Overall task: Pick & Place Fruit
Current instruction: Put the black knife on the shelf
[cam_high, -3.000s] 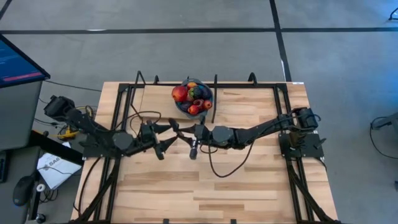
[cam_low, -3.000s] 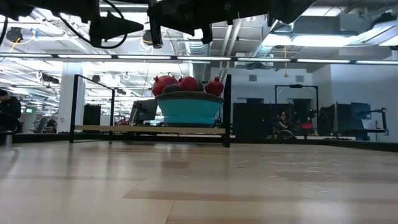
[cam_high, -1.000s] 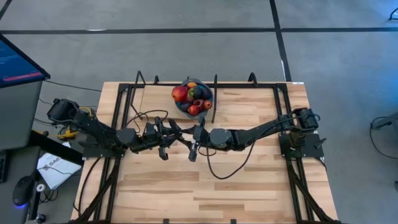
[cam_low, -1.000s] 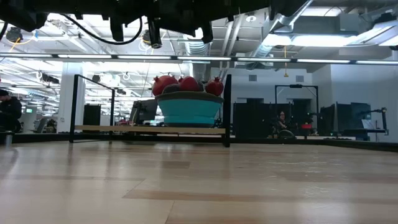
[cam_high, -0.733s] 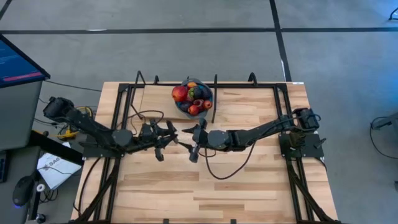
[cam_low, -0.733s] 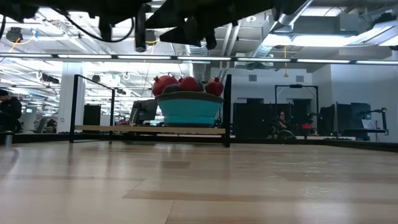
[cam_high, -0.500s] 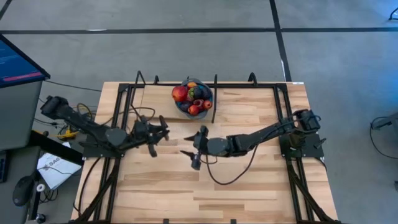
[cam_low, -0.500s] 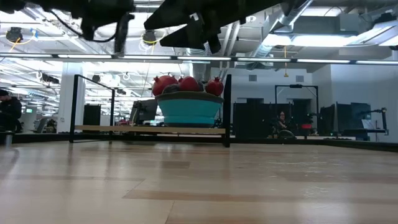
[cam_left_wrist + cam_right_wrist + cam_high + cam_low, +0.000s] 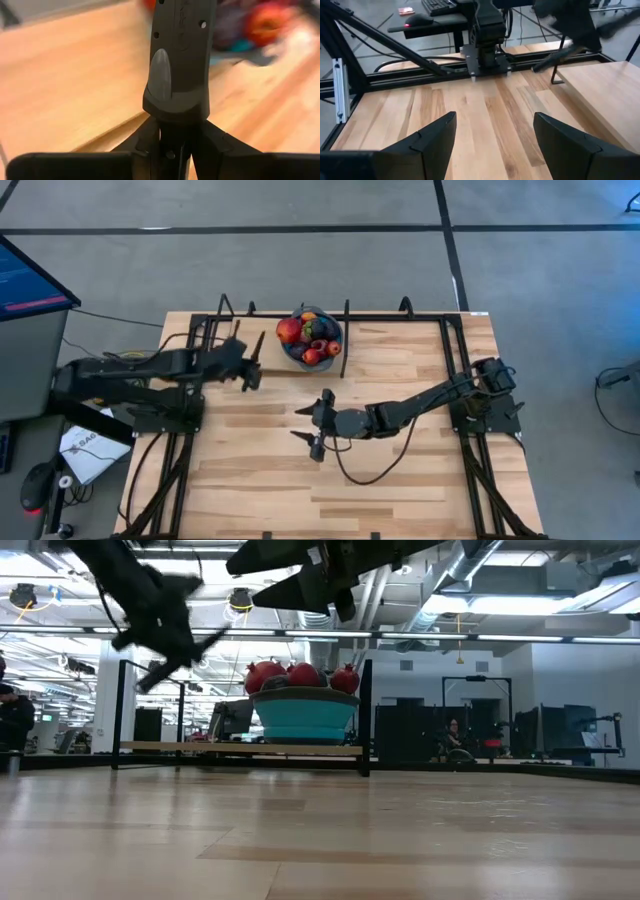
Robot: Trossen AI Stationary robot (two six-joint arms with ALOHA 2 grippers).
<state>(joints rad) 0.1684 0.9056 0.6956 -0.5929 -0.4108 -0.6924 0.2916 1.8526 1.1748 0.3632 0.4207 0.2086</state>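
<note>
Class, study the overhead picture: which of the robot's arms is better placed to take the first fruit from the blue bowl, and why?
Probably the left. The left gripper hovers just beside the blue bowl of fruit at the table's far edge. The right gripper, open, is farther off over mid-table, pointing away.

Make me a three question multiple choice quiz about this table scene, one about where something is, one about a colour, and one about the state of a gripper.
1. Where is the fruit?
A. Piled in the bowl at the table's far edge
B. Scattered over the table's middle
C. In the right gripper

2. What colour is the bowl's outside?
A. Yellow
B. Blue
C. White

3. How is the right gripper?
A. Shut on a fruit
B. Open, holding nothing
C. Resting in the bowl

Answers:
1 A, the fruit sits heaped in the bowl.
2 B, the low view shows its blue wall.
3 B, the right gripper has spread, empty fingers over bare table.
</note>
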